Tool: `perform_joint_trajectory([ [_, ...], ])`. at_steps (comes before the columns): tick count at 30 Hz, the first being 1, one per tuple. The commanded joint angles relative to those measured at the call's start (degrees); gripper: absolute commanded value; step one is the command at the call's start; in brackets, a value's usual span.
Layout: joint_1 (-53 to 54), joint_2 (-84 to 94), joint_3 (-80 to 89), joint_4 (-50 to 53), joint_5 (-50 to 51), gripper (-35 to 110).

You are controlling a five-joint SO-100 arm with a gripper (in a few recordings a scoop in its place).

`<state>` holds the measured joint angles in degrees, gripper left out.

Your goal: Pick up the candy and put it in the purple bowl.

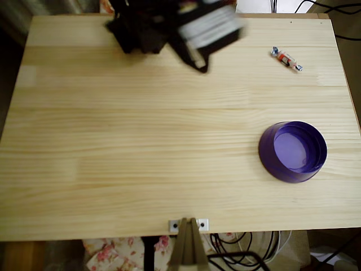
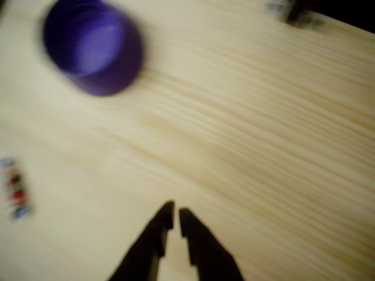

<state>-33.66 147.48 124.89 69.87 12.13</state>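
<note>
Blurred black pincer (image 2: pixel 174 215) nearly closed; candy (image 2: pixel 14 188) smeared, cropped.

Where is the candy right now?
In the overhead view the candy lies on the wooden table near the top right corner, above the purple bowl and apart from it.

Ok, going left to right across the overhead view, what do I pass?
The arm at the top edge, then the purple bowl and the candy; these two overlap in left-right span, the candy farther back on the table.
</note>
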Motion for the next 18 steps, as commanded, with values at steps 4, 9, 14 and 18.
perform_joint_trajectory([
  [4, -12.9, -7.0, -9.7, -7.1, 3.5, -1],
  [9, -20.0, -9.4, -8.2, -13.4, 6.8, -1],
  [14, -27.7, -10.6, -8.3, -16.5, 7.4, 0],
  [18, -33.2, -10.7, -5.4, -19.0, 11.5, 0],
])
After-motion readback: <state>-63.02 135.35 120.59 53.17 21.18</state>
